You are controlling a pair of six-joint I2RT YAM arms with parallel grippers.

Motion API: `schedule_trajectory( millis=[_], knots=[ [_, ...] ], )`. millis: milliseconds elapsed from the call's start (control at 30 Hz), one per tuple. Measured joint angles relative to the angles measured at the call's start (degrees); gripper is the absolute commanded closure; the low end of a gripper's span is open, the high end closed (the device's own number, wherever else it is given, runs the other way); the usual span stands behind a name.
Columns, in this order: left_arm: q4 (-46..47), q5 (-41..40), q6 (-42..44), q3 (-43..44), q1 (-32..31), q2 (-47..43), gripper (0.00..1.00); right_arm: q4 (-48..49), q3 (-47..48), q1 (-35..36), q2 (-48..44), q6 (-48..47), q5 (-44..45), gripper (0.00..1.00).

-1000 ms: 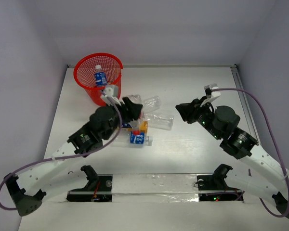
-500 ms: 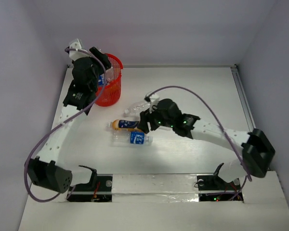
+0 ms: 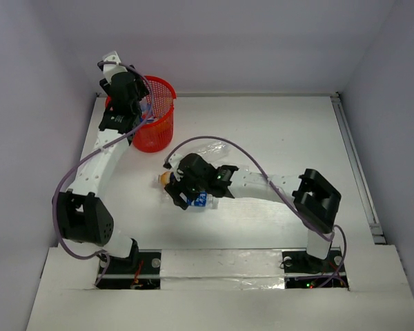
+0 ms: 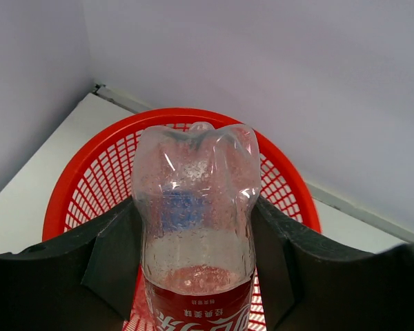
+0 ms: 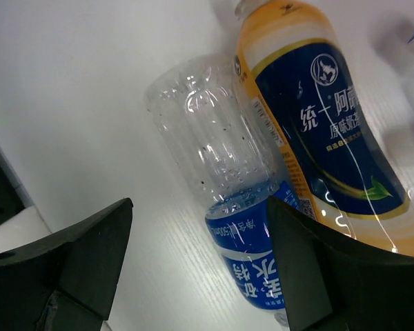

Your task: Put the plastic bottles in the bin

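My left gripper is shut on a clear plastic bottle with a red label, held base-forward over the mouth of the red mesh bin. From above, the left gripper is at the bin's left rim. My right gripper stands open low over the table, with a clear blue-labelled bottle lying between its fingers. An orange bottle lies against it on the right. In the top view the right gripper covers part of these two bottles.
Another clear bottle lies on the table just behind the right arm. A blue-labelled bottle shows inside the bin. The bin stands in the back left corner by the walls. The right arm's elbow is raised at the right.
The left arm left the bottle pile and went to the bin with the red-labelled bottle. The right arm reached across to the remaining bottles, and its jaws opened wide.
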Motion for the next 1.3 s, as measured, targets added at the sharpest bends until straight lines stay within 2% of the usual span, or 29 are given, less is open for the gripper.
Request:
schedule_trajectory(
  millis=[333,400,433,467,567,667,900,1067,1167,1267,1300],
  knots=[
    [3.1,-3.15,3.98,0.11,0.59,4.74,0.59,-5.66,4.5,1.27,5.44,-1.68,2.43,0.18],
    [4.13,-3.96,5.01,0.04,0.61,5.14,0.55,-6.14,5.22,1.6,5.97,-1.68,2.71,0.18],
    [5.03,-4.24,5.57,-0.28,0.61,5.22,0.52,-6.38,5.53,1.77,6.19,-1.68,2.8,0.18],
    [5.66,-4.48,6.08,-0.72,0.61,5.22,0.43,-6.69,5.77,1.99,6.43,-1.68,2.95,0.18],
    [6.54,-4.68,7.34,-1.51,0.61,5.22,0.24,-7.23,6.16,2.78,6.99,-1.68,3.06,0.18],
    [6.75,-4.44,7.72,-1.7,0.61,5.25,0.16,-8.11,6.82,3.54,7.65,-1.68,3.08,0.15],
    [6.84,-1.07,6.64,-1.7,0.61,4.61,0.14,-9.29,9.27,4.68,10.47,-1.68,2.99,0.11],
    [4.37,4.74,3.17,-1.7,0.61,0.11,0.17,-10.43,11.47,5.35,13.44,-1.7,2.93,0.11],
    [2.38,9.79,0.11,-1.7,0.61,-4.7,0.2,-10.6,12.2,5.79,15.47,-1.88,2.86,0.19],
    [0.76,14.8,-3.15,-2.45,0.61,-10.58,0.23,-10.88,12.2,6.36,16.31,-1.79,2.8,0.37],
    [0.31,16.33,-4.11,-3.39,0.61,-13.09,0.24,-10.84,12.2,6.49,16.26,-1.68,2.89,0.48]
  ],
)
